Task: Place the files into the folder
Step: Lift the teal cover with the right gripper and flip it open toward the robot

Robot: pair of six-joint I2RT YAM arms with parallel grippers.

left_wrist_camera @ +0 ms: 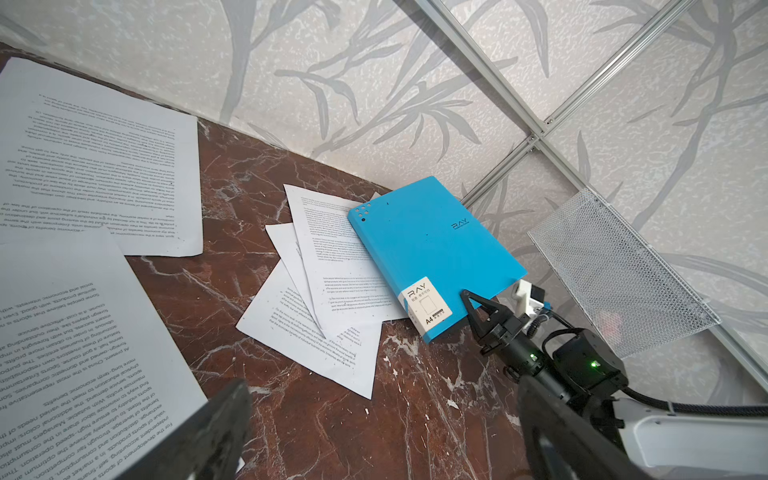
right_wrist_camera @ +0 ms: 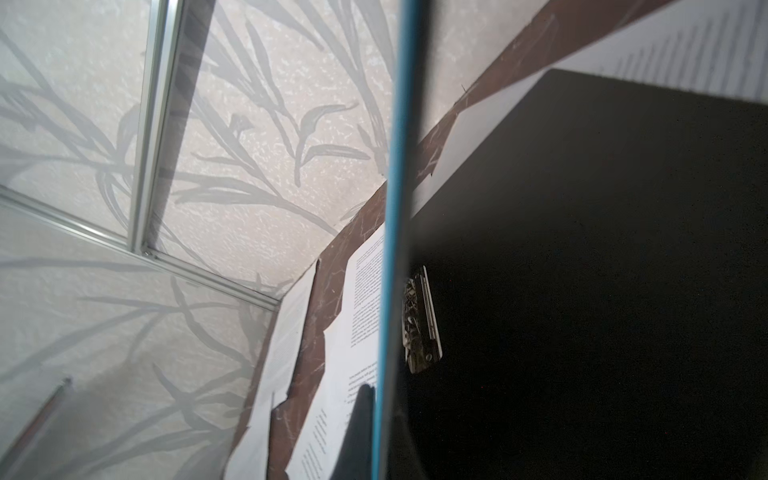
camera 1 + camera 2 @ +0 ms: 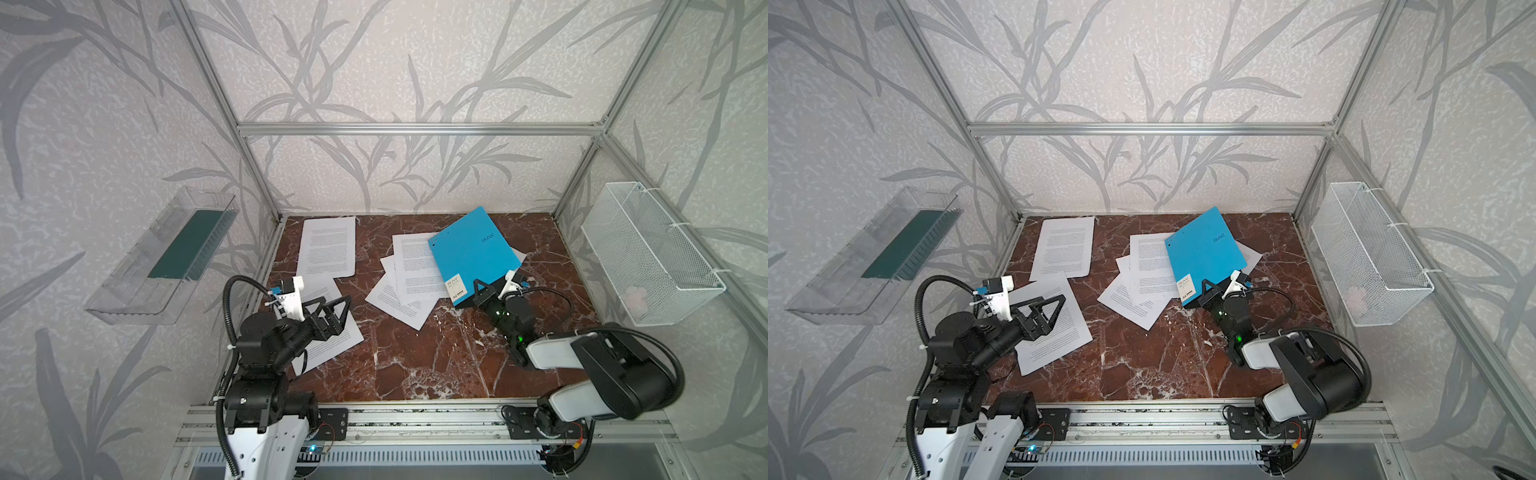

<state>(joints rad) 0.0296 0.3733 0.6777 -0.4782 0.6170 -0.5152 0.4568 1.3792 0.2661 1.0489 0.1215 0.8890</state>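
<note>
The bright blue folder [image 3: 469,253] [image 3: 1204,253] [image 1: 432,257] lies at the back right of the table, on top of a fanned pile of files [image 3: 405,286] [image 3: 1140,291] [image 1: 332,299]. My right gripper [image 3: 484,287] [image 3: 1208,287] [image 1: 468,298] [image 2: 380,399] is shut on the near edge of its cover [image 2: 390,249], which is raised. The black inside [image 2: 582,291] and the metal clip [image 2: 422,320] show. Another file [image 3: 328,245] [image 3: 1065,249] [image 1: 95,158] lies at the back left. My left gripper [image 3: 332,305] [image 3: 1051,303] [image 1: 386,415] hangs open over a nearer file [image 3: 343,336] [image 3: 1059,336] [image 1: 75,332].
The table is dark red marble [image 3: 436,357]. A white wire basket [image 3: 648,257] [image 1: 615,270] hangs on the right wall close to the right arm. A clear plastic tray [image 3: 166,257] hangs on the left wall. Aluminium frame posts stand at the back corners.
</note>
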